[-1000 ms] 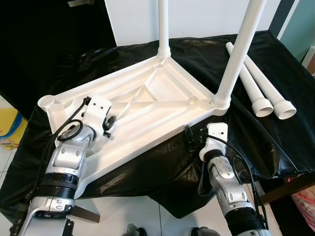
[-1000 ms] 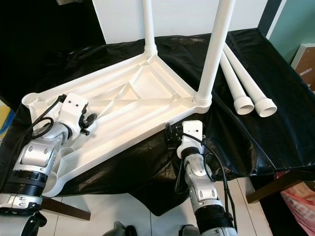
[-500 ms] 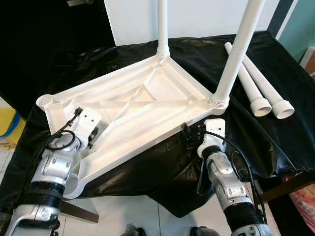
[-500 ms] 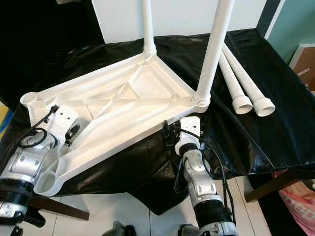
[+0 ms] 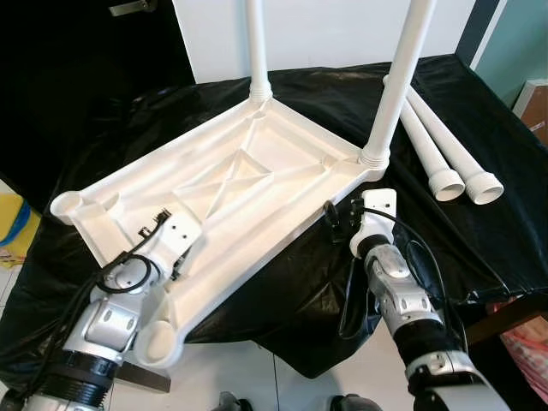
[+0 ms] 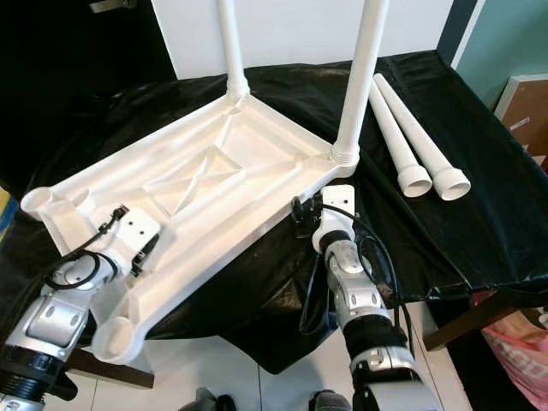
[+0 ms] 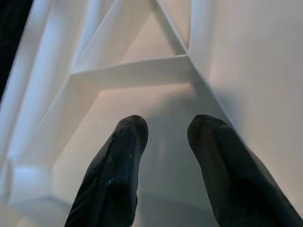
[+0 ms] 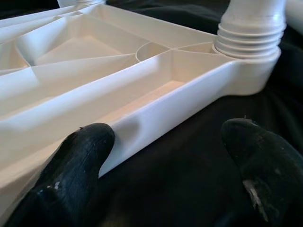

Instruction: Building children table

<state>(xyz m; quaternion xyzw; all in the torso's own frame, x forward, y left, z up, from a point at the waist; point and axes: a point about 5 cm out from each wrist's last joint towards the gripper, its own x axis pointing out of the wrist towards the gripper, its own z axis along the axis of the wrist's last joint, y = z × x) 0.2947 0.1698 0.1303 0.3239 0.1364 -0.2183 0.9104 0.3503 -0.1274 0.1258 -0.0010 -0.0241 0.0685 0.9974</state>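
- White plastic children's tabletop [image 5: 231, 180] is seen upside down, ribbed underside up, lying on a surface draped in crinkled black plastic sheet [image 5: 479, 231].
- Two white plastic tube legs [image 5: 398, 81] are screwed upright into the tabletop's two corner sockets farthest from the left tool; one upright leg [image 5: 257, 43] stands at the far corner, the other close to the right tool.
- Two empty round sockets are visible at the tabletop's near-left end: one [image 5: 67, 205] at the outer corner, one [image 5: 158, 338] beside the left arm.
- Two loose white plastic tube legs [image 5: 445, 145] lie side by side on the black sheet, beyond and to the right of the right tool, threaded collars toward the robot.
- Left tool [image 7: 163, 137] is held over the ribbed underside at the near-left part of the tabletop, its two black fingers [image 7: 120, 156] slightly parted with nothing between them; whether they touch the plastic cannot be told.
- Right tool [image 8: 170, 156] is placed at the near long edge of the tabletop, just short of the nearer upright leg's socket; its fingers [image 8: 80, 165] are spread wide, one against the white rim and the other over the black sheet, nothing gripped.
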